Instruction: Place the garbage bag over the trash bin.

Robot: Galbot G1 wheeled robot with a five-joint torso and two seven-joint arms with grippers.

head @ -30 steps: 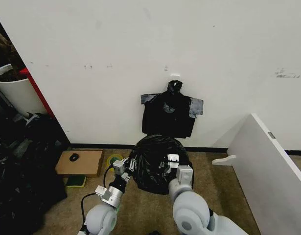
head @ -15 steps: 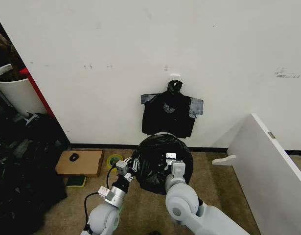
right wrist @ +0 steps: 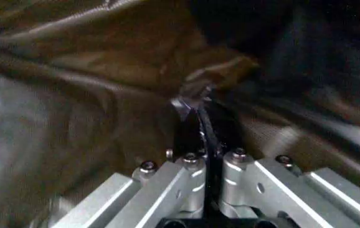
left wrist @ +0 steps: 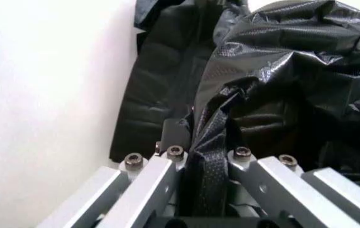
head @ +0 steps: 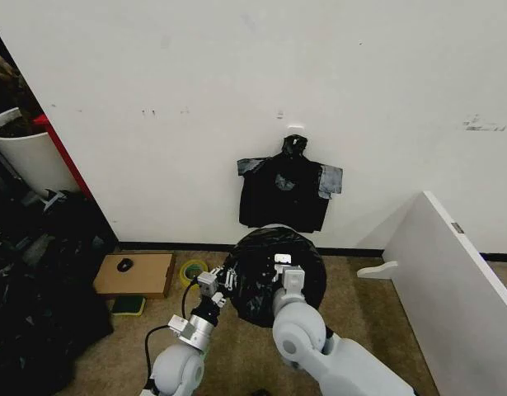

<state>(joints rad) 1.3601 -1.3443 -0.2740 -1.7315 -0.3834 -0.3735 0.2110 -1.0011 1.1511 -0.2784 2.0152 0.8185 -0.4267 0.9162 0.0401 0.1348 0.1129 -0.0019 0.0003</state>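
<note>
The garbage bag [head: 274, 276] is a glossy, crinkly black dome on the floor in front of the wall, and the trash bin is hidden under it. My left gripper [head: 222, 279] is at the bag's left edge. In the left wrist view it [left wrist: 206, 153] is shut on a fold of the black plastic [left wrist: 281, 71]. My right gripper [head: 284, 270] is over the near middle of the bag. The right wrist view shows this gripper [right wrist: 209, 154] shut on a pinched ridge of the bag [right wrist: 104, 71].
A flat black bundle [head: 286, 194] with grey tabs hangs on the wall just behind the bag. A cardboard box [head: 135, 275] and a tape roll [head: 190, 269] lie to the left, beyond them a heap of dark bags [head: 35, 285] and a taller white bin [head: 24, 154]. A white board [head: 451, 280] leans at the right.
The left gripper has barely moved and the right one is lower, both still holding the bag. The right gripper has shifted left, and the bag has stayed nearly in place.
</note>
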